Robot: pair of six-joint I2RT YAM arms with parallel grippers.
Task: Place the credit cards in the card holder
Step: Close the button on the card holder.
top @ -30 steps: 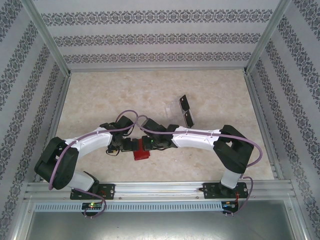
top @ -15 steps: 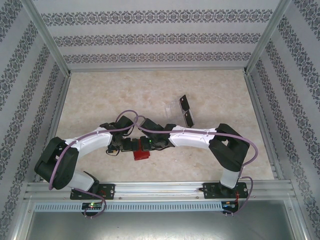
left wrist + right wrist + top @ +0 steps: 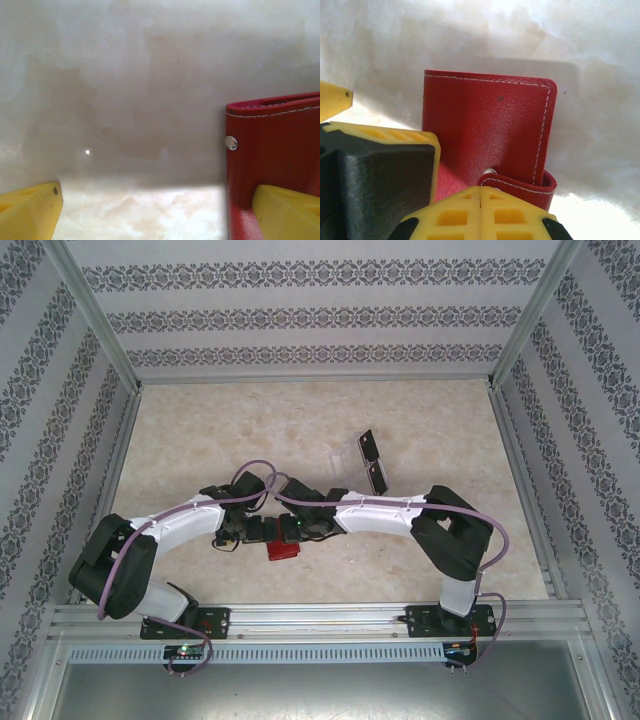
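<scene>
The red card holder [image 3: 283,550] lies closed on the table between the two wrists. In the right wrist view the card holder [image 3: 485,130] fills the middle, with its snap tab [image 3: 522,185] curling over the near edge. My right gripper [image 3: 480,192] is shut, its tips against the tab's end; I cannot tell if the tab is pinched. My left gripper [image 3: 156,195] is wide open, with one finger [image 3: 285,212] over the card holder [image 3: 275,150] and the other over bare table. Black credit cards [image 3: 368,447] stand in a clear tray.
The clear plastic tray [image 3: 345,455] stands behind and right of the grippers, with another black card [image 3: 378,478] at its near end. Patterned walls and metal rails enclose the table [image 3: 200,430]. Both wrists [image 3: 275,528] crowd together over the card holder.
The right arm's elbow has shifted a little to the left. Both grippers stay over the card holder, the left one open and the right one shut.
</scene>
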